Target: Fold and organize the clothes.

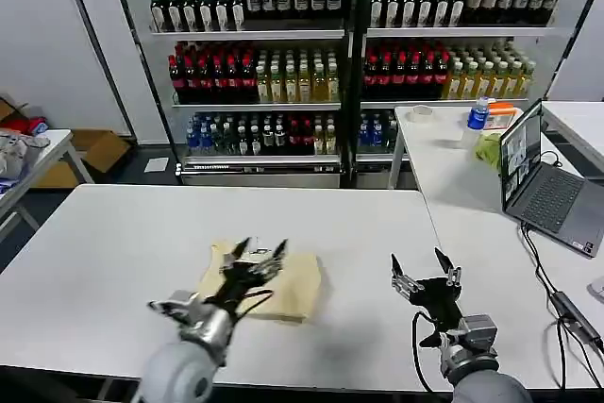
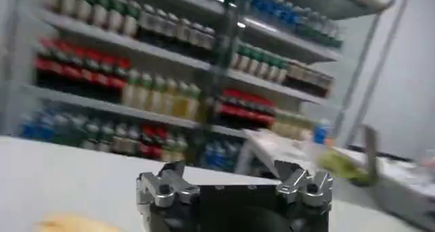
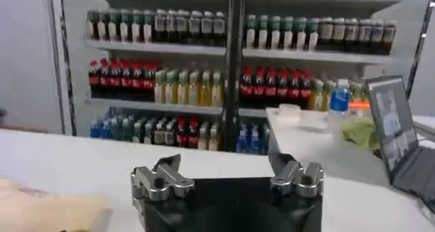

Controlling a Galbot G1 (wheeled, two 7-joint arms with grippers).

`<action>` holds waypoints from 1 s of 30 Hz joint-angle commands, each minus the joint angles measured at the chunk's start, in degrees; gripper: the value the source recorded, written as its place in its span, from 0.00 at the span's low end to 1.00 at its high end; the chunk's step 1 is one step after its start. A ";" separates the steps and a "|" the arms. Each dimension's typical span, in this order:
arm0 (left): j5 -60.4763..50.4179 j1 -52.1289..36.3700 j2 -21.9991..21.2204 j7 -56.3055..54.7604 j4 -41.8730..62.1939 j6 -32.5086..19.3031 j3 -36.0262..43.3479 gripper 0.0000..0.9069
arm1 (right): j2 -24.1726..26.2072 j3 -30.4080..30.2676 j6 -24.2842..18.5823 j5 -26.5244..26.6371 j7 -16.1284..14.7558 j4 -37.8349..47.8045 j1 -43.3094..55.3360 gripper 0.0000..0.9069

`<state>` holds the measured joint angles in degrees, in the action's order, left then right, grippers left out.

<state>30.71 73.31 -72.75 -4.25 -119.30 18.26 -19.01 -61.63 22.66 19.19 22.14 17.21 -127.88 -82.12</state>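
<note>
I see the pale cream-yellow soft-fabric T-shirt (image 1: 274, 282) already folded into a compact rectangle on the white worktop (image 1: 113, 243); tidying looks all that's left. My left pincer (image 1: 257, 254) hovers over the shirt, spread open, empty. My right pincer (image 1: 422, 269), beside the shirt, is also wide open, holding nothing. No containers nearby.

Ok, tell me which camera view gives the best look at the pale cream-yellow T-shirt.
The head view: the pale cream-yellow T-shirt lies folded on the white table, seen almost whole, with the left gripper over part of it. Each wrist view catches just an edge: left, right.
</note>
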 commanded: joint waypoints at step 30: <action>-4.85 17.94 4.97 -0.41 -10.55 -1.26 -21.12 1.00 | -1.30 0.17 -4.23 -2.99 0.12 -2.89 -1.67 1.00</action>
<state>26.29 90.07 -68.19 -4.51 -129.10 16.26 -38.82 -62.95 22.60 15.00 19.51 16.62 -130.41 -83.78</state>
